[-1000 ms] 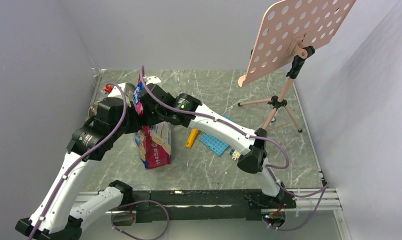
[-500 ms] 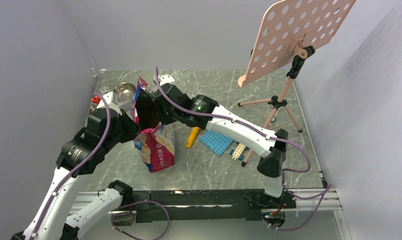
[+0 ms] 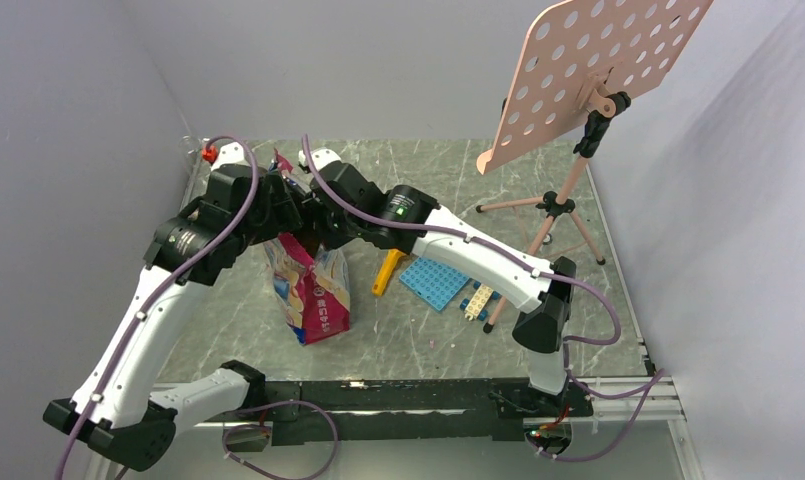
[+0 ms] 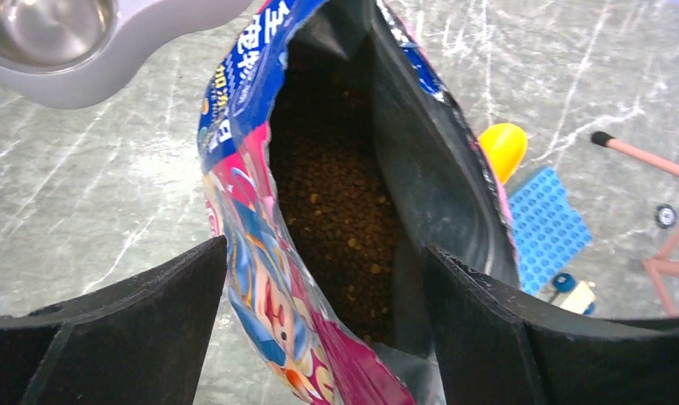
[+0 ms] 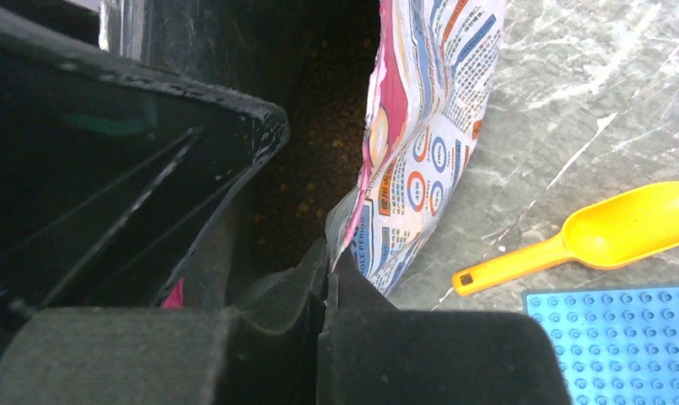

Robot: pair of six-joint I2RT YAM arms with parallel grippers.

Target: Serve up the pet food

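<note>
The pink cartoon-printed pouch (image 3: 313, 290) stands open on the table. In the left wrist view I look down its mouth at the brown pet food (image 4: 336, 194) inside. My left gripper (image 4: 323, 287) is open, its fingers (image 4: 142, 321) spread wide on either side of the pouch's (image 4: 251, 219) near end, without pinching it. My right gripper (image 5: 329, 266) is shut on the pouch's rim (image 5: 403, 126), holding that side up, with pet food (image 5: 310, 169) showing just beyond it. The two wrists crowd together above the pouch in the top view.
A yellow scoop (image 3: 385, 272) lies right of the pouch, beside a blue studded plate (image 3: 436, 283) and small bricks (image 3: 475, 300). A steel bowl in a grey stand (image 4: 57, 34) sits beyond the pouch. A pink perforated music stand (image 3: 598, 70) on a tripod (image 3: 553, 215) occupies the back right.
My left gripper has let go of the pouch and opened wide, and the left arm has swung toward the back, covering the bowl. The right gripper closed on the pouch rim and still holds it.
</note>
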